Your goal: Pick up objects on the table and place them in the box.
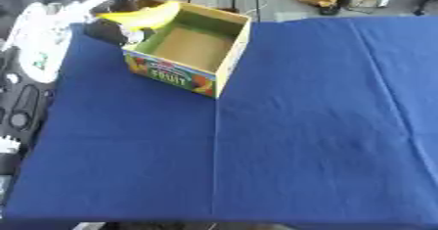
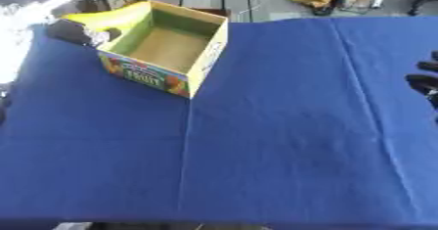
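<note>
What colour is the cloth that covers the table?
The cloth is dark blue; the left eye view shows it best.

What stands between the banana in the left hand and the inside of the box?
The box's left wall. The left hand holds the banana at the box rim's left wall, its tip still outside it. The inside looks empty.

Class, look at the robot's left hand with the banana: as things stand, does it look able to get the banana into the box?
Probably yes. The left hand holds the banana at the box's left wall, the fruit still outside the rim. The box is open-topped and looks empty, but the left wall is still in the way.
</note>
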Controlling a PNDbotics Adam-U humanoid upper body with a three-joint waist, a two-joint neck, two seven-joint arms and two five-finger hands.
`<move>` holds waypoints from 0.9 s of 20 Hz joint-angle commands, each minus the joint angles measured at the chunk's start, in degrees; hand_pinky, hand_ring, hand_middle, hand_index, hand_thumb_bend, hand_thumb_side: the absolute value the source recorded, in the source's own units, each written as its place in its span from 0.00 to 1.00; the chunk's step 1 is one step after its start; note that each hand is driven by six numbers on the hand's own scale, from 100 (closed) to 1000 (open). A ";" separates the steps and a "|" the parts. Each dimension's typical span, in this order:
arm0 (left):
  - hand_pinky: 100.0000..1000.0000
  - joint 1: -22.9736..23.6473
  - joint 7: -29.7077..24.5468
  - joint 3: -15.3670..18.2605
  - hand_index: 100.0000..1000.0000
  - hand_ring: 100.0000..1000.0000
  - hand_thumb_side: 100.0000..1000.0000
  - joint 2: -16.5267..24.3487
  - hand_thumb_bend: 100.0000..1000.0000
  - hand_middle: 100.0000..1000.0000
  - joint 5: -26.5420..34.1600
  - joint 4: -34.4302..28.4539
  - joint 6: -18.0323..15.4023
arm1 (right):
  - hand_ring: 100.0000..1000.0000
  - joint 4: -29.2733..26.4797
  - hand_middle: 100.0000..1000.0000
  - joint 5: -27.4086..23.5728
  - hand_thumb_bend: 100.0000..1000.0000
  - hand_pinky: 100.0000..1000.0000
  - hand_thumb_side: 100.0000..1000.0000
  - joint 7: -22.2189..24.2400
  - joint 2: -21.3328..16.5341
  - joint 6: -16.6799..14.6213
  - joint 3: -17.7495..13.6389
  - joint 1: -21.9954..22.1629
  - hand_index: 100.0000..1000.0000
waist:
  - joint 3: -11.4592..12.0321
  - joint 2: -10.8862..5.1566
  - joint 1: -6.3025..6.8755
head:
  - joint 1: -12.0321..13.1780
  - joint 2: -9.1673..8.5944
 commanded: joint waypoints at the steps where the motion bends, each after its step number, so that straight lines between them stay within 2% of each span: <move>1: 0.60 -3.34 2.32 0.48 0.44 0.41 0.34 -0.51 0.38 0.35 -2.03 3.76 1.89 | 0.64 -0.57 0.65 -0.29 0.00 0.80 0.90 0.36 -0.66 -0.01 0.10 -0.87 0.79 | -0.42 -0.60 -0.13 | 0.54 0.19; 4: 0.60 -5.74 4.72 0.42 0.45 0.42 0.34 -1.93 0.38 0.36 -3.81 7.97 3.47 | 0.64 -0.57 0.65 -0.32 0.00 0.80 0.90 0.60 -0.53 0.07 0.32 -1.08 0.79 | -1.02 -0.46 -0.09 | 0.96 -0.14; 11: 0.60 -8.55 11.02 0.31 0.45 0.42 0.35 -2.66 0.39 0.36 -5.82 18.19 0.63 | 0.64 -0.52 0.65 -0.34 0.00 0.80 0.90 0.77 -0.47 0.14 0.47 -1.14 0.79 | -1.56 -0.46 0.00 | 1.37 -0.24; 14: 0.64 -9.61 13.89 2.54 0.52 0.48 0.42 -5.06 0.42 0.42 -8.42 22.84 2.71 | 0.64 -0.44 0.65 -0.40 0.00 0.80 0.90 1.22 -0.01 0.37 0.98 -1.35 0.79 | -3.21 -0.29 0.16 | 2.25 -1.00; 18: 0.67 -10.97 17.07 1.89 0.60 0.54 0.47 -7.25 0.46 0.50 -12.19 29.01 6.36 | 0.64 -0.38 0.65 -0.42 0.00 0.80 0.90 1.52 0.11 0.48 1.16 -1.49 0.79 | -4.27 -0.12 0.33 | 2.90 -1.24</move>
